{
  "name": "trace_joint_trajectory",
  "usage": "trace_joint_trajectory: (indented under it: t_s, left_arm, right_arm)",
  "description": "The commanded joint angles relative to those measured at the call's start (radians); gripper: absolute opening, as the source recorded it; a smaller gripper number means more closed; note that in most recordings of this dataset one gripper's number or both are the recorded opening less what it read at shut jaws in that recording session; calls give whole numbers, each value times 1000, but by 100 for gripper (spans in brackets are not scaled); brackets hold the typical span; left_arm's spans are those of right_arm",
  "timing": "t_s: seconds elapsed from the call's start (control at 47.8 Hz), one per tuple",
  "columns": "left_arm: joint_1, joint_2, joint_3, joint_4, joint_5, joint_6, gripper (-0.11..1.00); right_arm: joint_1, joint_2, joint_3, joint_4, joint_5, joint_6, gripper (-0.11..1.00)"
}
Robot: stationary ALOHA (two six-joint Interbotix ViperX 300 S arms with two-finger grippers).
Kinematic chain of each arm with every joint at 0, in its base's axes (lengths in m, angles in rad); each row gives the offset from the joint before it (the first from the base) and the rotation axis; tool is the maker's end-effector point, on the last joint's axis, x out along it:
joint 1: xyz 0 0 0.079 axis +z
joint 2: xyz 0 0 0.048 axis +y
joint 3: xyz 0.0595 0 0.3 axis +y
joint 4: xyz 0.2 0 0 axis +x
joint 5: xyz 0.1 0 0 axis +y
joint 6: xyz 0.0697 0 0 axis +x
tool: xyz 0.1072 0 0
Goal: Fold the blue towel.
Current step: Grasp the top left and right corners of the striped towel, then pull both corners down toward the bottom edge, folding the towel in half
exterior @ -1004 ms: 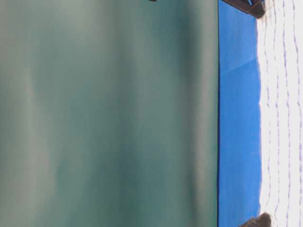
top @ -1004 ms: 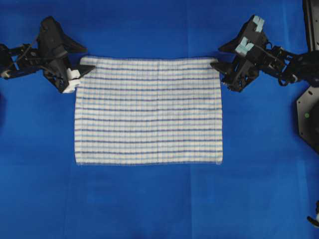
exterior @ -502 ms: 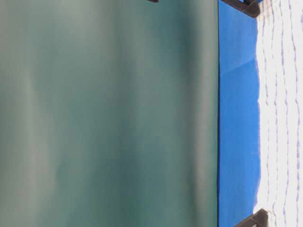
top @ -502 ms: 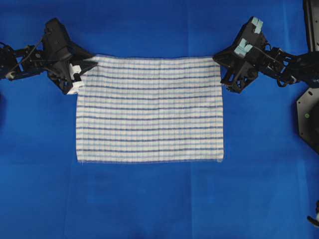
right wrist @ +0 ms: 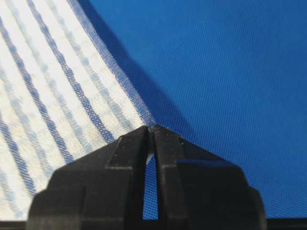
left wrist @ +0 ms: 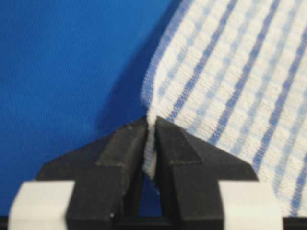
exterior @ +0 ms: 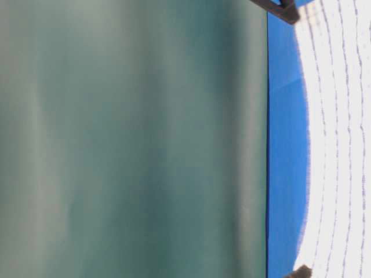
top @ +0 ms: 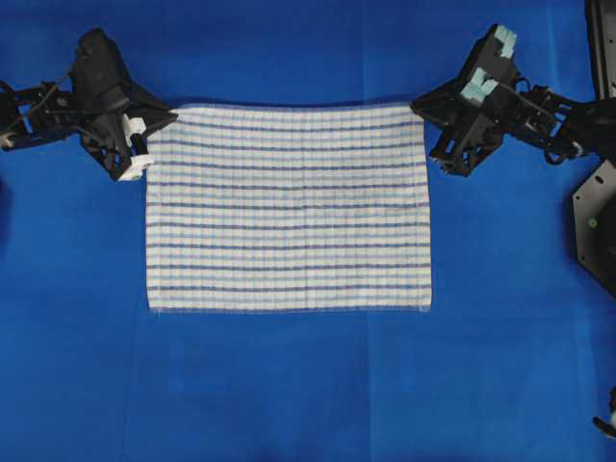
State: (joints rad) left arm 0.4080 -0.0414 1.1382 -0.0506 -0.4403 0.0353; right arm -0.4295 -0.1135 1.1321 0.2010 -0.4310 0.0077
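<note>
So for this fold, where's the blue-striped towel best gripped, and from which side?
Probably at its two far corners, each approached from outside its short edge. The blue-striped towel lies flat, so only hems and corners offer a pinchable edge. The left gripper and right gripper are shut on those corners, which the wrist views show raised off the table covering.

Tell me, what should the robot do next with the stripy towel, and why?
Probably lift both corners a little higher, then carry them toward the near edge. The left gripper and right gripper are each shut on a far corner of the blue-striped towel, which is otherwise spread out unfolded on the blue table covering.
</note>
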Motion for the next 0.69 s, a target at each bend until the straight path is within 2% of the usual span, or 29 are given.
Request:
trace_joint_trajectory:
  t_s: [0.0, 0.377, 0.67]
  left_arm:
    - [-14, -64, -12, 3, 23, 5, 5]
    - [-29, -107, -12, 3, 49, 0, 5]
    - [-101, -181, 11, 3, 71, -6, 5]
  right_arm:
    - [-2, -52, -8, 0, 18, -2, 5]
    - [11, -84, -5, -2, 32, -2, 5]
    - [81, -153, 5, 5, 91, 8, 5]
